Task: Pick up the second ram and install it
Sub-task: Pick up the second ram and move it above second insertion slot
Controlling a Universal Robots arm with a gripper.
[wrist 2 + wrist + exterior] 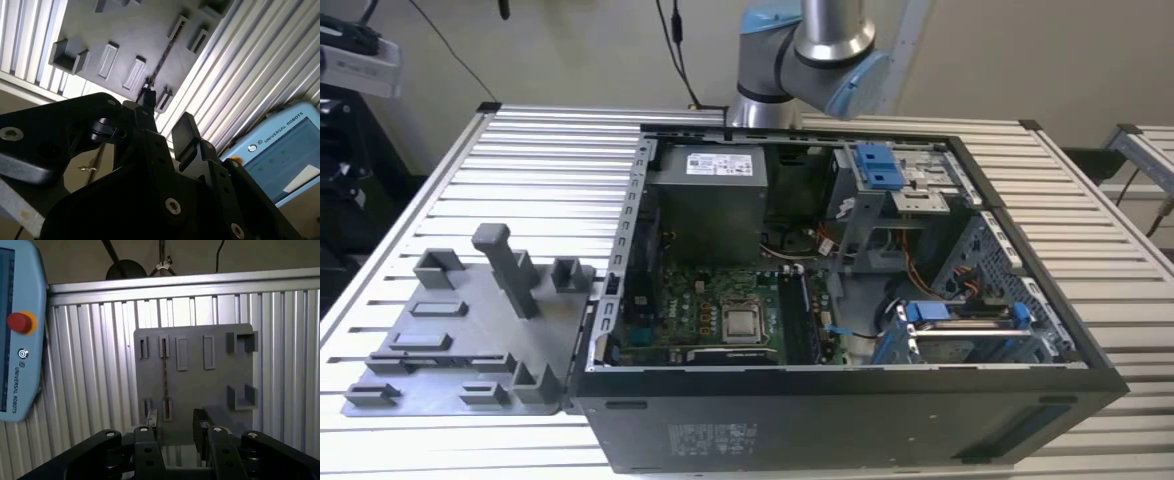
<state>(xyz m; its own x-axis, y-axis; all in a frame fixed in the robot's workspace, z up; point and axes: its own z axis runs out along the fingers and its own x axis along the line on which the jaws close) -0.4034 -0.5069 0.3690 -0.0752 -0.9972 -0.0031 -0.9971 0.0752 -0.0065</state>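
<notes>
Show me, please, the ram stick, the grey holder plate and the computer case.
ram stick [164, 380], first wrist view: middle of its thin edge.
grey holder plate [200, 390], first wrist view: bare flat surface.
computer case [854, 430], exterior view: its dark near outer wall.

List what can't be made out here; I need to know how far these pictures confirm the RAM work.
Second ram: edge-on in both wrist views on the grey fixture, so its face and chips are hidden.
Motherboard slots, exterior view: too small to tell whether any stick is seated.
Arm, exterior view: cut off by the top edge.
Gripper, first wrist view: body cut off by the bottom edge.
</notes>
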